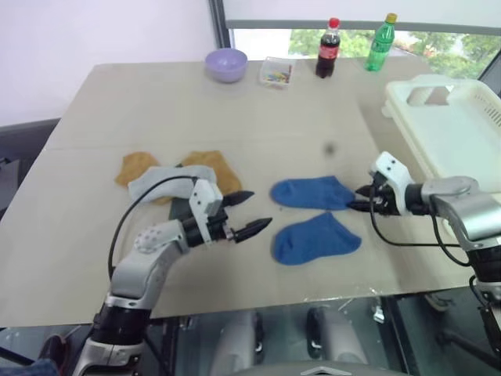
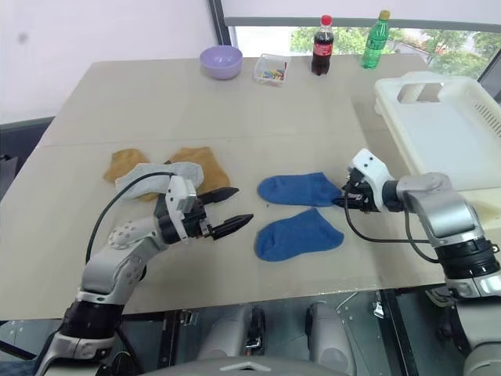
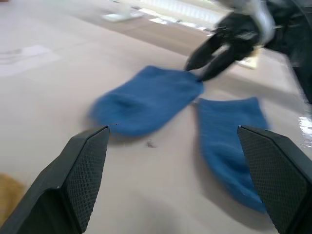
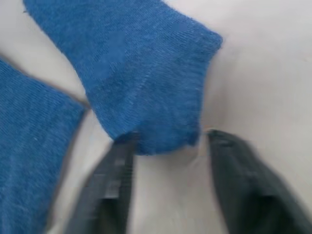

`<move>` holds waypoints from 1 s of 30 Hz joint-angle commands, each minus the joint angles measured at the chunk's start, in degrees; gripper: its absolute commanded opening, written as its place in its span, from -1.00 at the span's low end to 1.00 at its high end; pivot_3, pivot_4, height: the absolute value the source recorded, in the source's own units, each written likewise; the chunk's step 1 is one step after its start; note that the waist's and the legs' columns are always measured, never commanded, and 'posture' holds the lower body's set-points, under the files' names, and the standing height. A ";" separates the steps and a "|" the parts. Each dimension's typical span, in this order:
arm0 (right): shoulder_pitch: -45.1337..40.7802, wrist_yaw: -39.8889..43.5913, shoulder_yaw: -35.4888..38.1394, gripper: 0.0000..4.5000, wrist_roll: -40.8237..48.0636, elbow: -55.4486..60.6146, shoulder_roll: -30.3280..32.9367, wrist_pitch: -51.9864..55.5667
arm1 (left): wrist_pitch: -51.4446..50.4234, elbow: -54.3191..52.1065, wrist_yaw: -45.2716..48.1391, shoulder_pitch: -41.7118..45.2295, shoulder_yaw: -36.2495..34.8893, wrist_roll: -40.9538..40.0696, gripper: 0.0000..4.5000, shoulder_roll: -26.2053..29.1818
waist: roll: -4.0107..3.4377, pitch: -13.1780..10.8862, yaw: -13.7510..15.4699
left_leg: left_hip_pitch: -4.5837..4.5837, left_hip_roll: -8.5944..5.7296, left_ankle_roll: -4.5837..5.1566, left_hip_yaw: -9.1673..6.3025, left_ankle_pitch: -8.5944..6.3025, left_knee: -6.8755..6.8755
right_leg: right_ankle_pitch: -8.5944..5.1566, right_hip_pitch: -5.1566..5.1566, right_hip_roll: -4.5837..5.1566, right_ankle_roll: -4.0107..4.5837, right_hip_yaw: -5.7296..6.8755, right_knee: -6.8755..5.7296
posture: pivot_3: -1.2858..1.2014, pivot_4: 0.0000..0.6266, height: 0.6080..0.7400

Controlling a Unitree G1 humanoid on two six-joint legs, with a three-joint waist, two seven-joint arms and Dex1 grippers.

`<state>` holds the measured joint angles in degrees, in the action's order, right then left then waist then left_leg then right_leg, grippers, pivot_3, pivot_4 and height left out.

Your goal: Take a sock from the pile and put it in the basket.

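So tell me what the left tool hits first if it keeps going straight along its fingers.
Most likely the farther blue sock: the open left tool points across the bare table toward the two blue socks. Depth is unclear, so it might pass above it.

A beige table [image 1: 156, 117] carries two blue socks [image 1: 313, 192], the pile [image 1: 176, 176], a white basket [image 1: 450, 129].

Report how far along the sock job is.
Done: nothing visible in the basket yet. In hand: the right end effector is open at the edge of the farther blue sock, which lies flat on the table, not gripped. The left end effector hangs open near the pile. Left: grip a sock, carry it right, drop it in the basket.
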<state>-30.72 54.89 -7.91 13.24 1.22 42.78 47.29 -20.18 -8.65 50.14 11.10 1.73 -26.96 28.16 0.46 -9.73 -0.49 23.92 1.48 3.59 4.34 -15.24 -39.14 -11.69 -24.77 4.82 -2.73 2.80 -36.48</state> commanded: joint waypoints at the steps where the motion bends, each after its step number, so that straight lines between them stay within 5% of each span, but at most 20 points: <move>1: -0.39 -1.45 3.12 0.83 2.12 1.96 -0.47 1.88 | -3.75 1.48 -3.67 3.54 -0.90 -1.42 1.00 -2.77 | 0.03 -0.02 0.03 | 0.00 0.00 0.00 0.00 0.00 -0.02 | 0.00 0.00 0.00 -0.01 -0.01 0.00 | 0.03 -0.52 0.89; 2: -0.51 -1.92 3.60 0.98 2.91 2.12 -0.95 2.84 | -4.75 2.12 -4.49 4.60 -1.28 -1.69 1.00 -3.44 | 0.04 -0.02 0.05 | 0.00 0.00 0.00 -0.02 0.00 -0.03 | 0.00 0.01 0.00 -0.01 0.00 0.00 | 0.03 -0.52 0.89; 19: 0.58 -7.80 3.55 0.98 3.26 -0.98 -2.41 4.03 | -12.40 18.53 -9.25 20.95 8.84 11.08 1.00 -6.92 | 0.08 -0.03 0.30 | 0.01 -0.17 -0.11 -0.08 0.07 -0.08 | 0.01 0.06 -0.04 -0.02 -0.01 -0.05 | 0.03 -0.52 0.89; 24: 1.65 -8.52 3.64 1.00 3.86 -0.39 -3.06 4.13 | -12.39 21.12 -10.64 22.11 10.08 14.59 0.07 -7.33 | 0.11 0.00 0.31 | -0.06 -0.16 -0.03 -0.09 0.04 -0.12 | 0.00 0.11 -0.04 -0.02 -0.02 -0.08 | 0.03 -0.52 0.89; 30: 2.61 -9.34 4.09 0.17 4.31 0.25 -3.58 4.07 | -13.83 20.32 -10.15 21.60 9.35 14.71 -0.93 -7.98 | 0.13 0.03 0.36 | -0.06 -0.13 -0.12 -0.09 0.09 -0.12 | 0.01 0.13 -0.02 -0.02 -0.02 -0.08 | 0.03 -0.52 0.89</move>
<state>-28.82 45.59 -4.46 16.85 -0.02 39.45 51.13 -32.42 11.42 39.75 33.88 10.17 -12.59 20.42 0.59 -9.70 -0.13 23.86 1.35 3.47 4.25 -15.15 -39.26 -11.69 -24.64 4.80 -2.75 2.78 -36.57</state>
